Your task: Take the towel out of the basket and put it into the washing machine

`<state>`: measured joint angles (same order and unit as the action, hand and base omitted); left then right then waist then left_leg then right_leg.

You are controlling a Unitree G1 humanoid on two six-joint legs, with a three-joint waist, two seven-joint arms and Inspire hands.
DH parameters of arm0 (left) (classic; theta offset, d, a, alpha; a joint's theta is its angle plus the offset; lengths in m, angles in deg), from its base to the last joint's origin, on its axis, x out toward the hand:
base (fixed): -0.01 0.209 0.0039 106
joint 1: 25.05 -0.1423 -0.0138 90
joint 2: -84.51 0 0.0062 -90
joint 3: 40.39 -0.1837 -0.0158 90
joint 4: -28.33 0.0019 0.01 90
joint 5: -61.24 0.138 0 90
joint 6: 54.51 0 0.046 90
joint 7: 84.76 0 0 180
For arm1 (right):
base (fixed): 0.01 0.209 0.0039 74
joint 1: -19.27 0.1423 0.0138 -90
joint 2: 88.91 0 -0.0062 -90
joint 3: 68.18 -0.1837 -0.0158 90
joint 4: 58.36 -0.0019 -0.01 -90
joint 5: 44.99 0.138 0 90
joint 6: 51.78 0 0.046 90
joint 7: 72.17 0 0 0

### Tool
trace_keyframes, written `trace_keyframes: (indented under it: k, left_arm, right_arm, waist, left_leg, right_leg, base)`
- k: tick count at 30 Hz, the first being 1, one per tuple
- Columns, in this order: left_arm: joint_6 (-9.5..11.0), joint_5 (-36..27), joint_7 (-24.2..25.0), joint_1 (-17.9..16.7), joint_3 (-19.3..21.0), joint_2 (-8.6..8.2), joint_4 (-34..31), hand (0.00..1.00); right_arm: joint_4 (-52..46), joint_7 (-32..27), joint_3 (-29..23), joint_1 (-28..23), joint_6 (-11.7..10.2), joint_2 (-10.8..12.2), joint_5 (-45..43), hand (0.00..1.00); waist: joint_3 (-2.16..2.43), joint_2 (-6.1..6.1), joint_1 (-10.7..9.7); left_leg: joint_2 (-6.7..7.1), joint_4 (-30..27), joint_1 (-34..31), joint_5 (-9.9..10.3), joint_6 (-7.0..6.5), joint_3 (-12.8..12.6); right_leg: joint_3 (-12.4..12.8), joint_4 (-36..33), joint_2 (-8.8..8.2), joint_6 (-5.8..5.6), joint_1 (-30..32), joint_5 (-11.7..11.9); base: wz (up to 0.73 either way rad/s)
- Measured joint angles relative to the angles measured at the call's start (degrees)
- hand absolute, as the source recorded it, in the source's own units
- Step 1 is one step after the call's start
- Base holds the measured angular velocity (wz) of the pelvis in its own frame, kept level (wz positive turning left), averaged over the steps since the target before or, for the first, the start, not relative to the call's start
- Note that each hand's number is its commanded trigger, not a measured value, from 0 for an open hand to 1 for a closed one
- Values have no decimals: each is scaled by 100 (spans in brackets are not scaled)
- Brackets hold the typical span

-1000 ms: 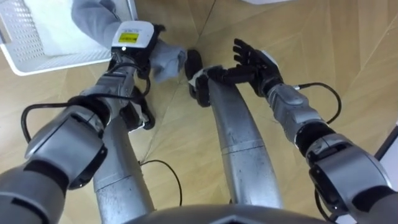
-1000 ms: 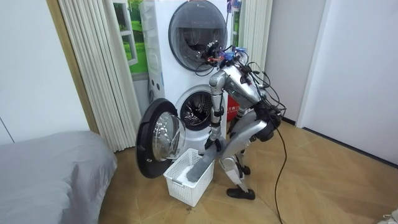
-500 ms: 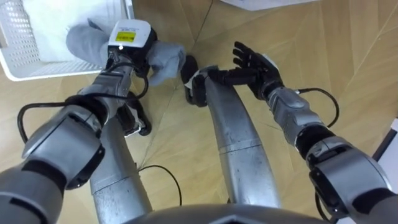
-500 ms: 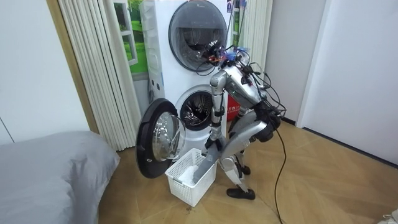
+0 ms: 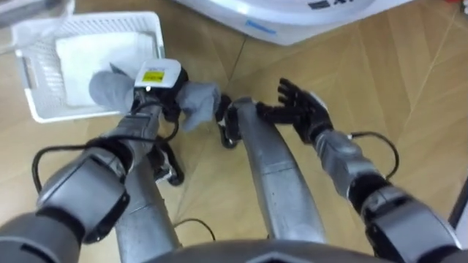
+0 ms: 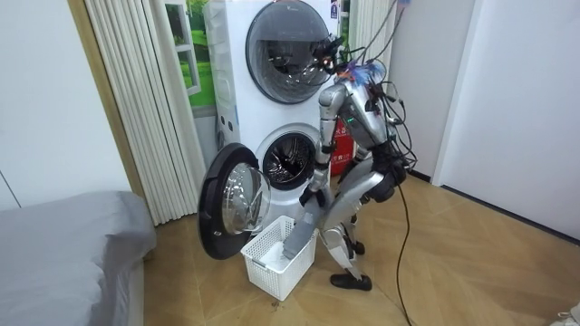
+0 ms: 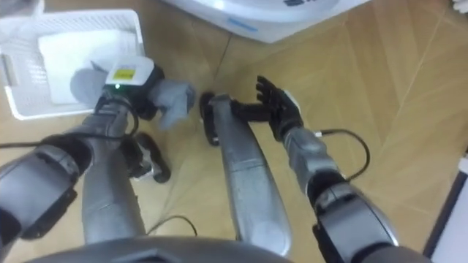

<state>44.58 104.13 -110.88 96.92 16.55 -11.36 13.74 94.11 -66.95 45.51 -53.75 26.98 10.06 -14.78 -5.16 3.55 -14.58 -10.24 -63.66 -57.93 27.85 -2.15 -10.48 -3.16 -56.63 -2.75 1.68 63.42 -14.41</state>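
Left robot hand [image 5: 157, 84], low over the wood floor [image 5: 409, 88]: fingers closed around a grey towel [image 5: 196, 102]. The cloth is soft and bunched, and bulges out either side of the fist. In the room view the towel hangs as a long limp strip from that hand, its lower end in the basket [image 5: 23, 69].

Basket: white plastic, rectangular, perforated walls. It stands on the floor just beside the left hand, with a flat folded white cloth [image 5: 95, 55] lying inside.

Right robot hand [image 5: 301, 111]: dark fingers spread and straight, holding nothing, near the robot's knee.

Floor: pale planks laid herringbone.

Robot stands bent forward before the washing machine [image 6: 288, 165], a white box with a round opening showing the metal drum. Its door [image 6: 231, 204] is swung wide: a dark ring around a domed glass pane.
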Motion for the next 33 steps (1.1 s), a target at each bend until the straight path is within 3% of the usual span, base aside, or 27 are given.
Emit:
trace_keyframes:
  k: [5, 10, 13, 17, 21, 23, 29, 33]
  left_arm:
    - [161, -151, -126, -210, 31, 36, -9, 100]
    - [307, -583, -178, -256, 172, 60, -69, 100]
    - [448, -1072, -245, -261, 365, 69, -291, 100]
    - [525, -2242, -171, -421, 387, 90, -900, 100]
    - [672, -3676, 389, -809, 588, 67, -1874, 100]
    - [727, -4440, 744, -966, 584, 39, -2105, 100]
    - [720, -6562, 2143, -1219, 531, -244, -2274, 100]
    - [713, -7191, 2797, -1316, 513, -372, -2353, 100]
  right_arm:
    - [331, -146, -21, -83, -47, -28, -729, 0]
    - [374, -128, 18, -160, -65, -52, -854, 0]
    - [279, -135, 1, -114, -75, -70, -903, 0]
    - [232, -133, -29, 25, -163, -86, -1081, 0]
    - [162, -131, -32, 63, -200, -132, -1368, 0]
    - [150, -130, -25, 67, -199, -132, -1444, 0]
    - [140, -78, -26, 81, -190, -126, -1591, 0]
    - [135, -74, -28, 19, -191, -108, -1706, 0]
  waist:
    - [66, -135, 109]
    - [71, -251, 304]
    - [67, -340, 412]
    - [73, -438, 602]
    - [75, -436, 876]
    - [80, -437, 884]
    - [93, -416, 995]
    - [176, -313, 1006]
  left_leg:
    - [106, 805, 936, -227, 1, -120]
    - [138, 1451, 1765, -355, 13, -245]
    - [215, 1760, 2016, -455, 4, -279]
    - [310, 2048, 2213, -548, 19, -266]
    - [375, 2150, 2271, -572, 37, -258]
    - [395, 2187, 2273, -599, 33, -199]
    - [419, 2227, 2252, -638, -12, -198]
    - [486, 2313, 2273, -713, -1, -175]
  right_leg:
    - [-167, 776, -80, -3, -931, 206]
    - [-182, 1341, -107, -45, -1714, 306]
    - [-260, 1548, -172, -56, -1941, 336]
    - [-325, 1678, -292, -56, -2111, 338]
    - [-382, 1694, -321, -57, -2128, 334]
    - [-451, 1699, -368, -59, -2152, 332]
    - [-496, 1798, -417, -73, -2191, 324]
    - [-495, 1826, -417, -77, -2202, 341]
  base:
    - [-3]
    - [-3]
    - [9]
    - [7]
    - [1]
    - [17]
    - [7]
    - [6]
